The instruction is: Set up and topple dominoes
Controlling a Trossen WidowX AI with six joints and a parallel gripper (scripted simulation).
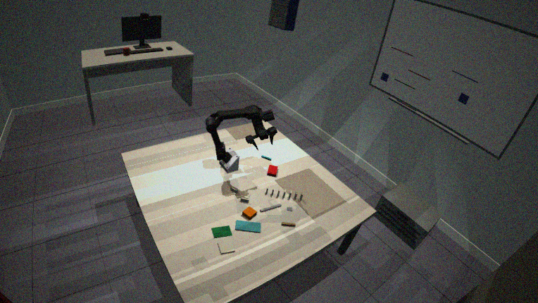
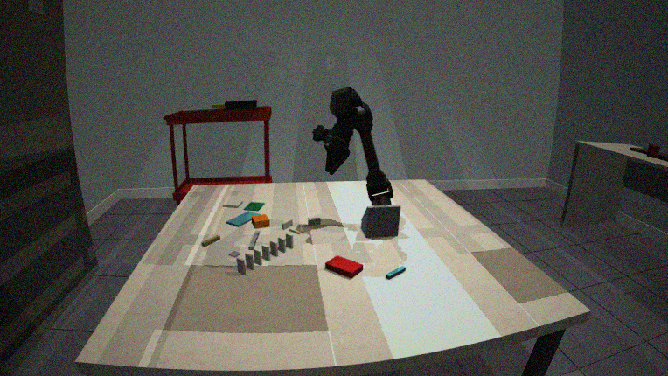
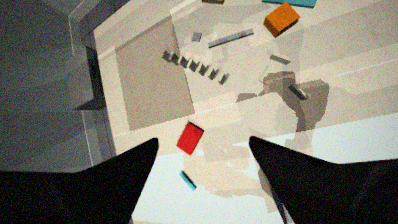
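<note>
Several grey dominoes stand in an evenly spaced row (image 1: pixel 284 195) (image 2: pixel 266 252) (image 3: pixel 193 65). Apart from the row, toward the arm's base, one loose domino (image 2: pixel 287 224) (image 3: pixel 280 59) rests on its edge. Another loose domino (image 1: pixel 234 189) (image 2: pixel 314 221) (image 3: pixel 298 92) lies nearer the base, in the arm's shadow. A pale flat piece (image 2: pixel 295 229) (image 3: pixel 264 72) lies between them, seemingly a domino lying flat. My gripper (image 1: pixel 265 146) (image 2: pixel 330 172) (image 3: pixel 204 141) is wide open and empty, high above the table, away from the row and the loose dominoes.
A red block (image 1: pixel 272 170) (image 2: pixel 344 267) (image 3: pixel 190 138) and a small teal bar (image 1: pixel 265 157) (image 2: pixel 395 272) (image 3: pixel 188 180) lie near the arm. A grey bar (image 1: pixel 270 207) (image 2: pixel 253 240) (image 3: pixel 231 38) lies beside the row. An orange block (image 1: pixel 248 212) (image 2: pixel 260 220) (image 3: pixel 281 20) sits beyond the loose dominoes.
</note>
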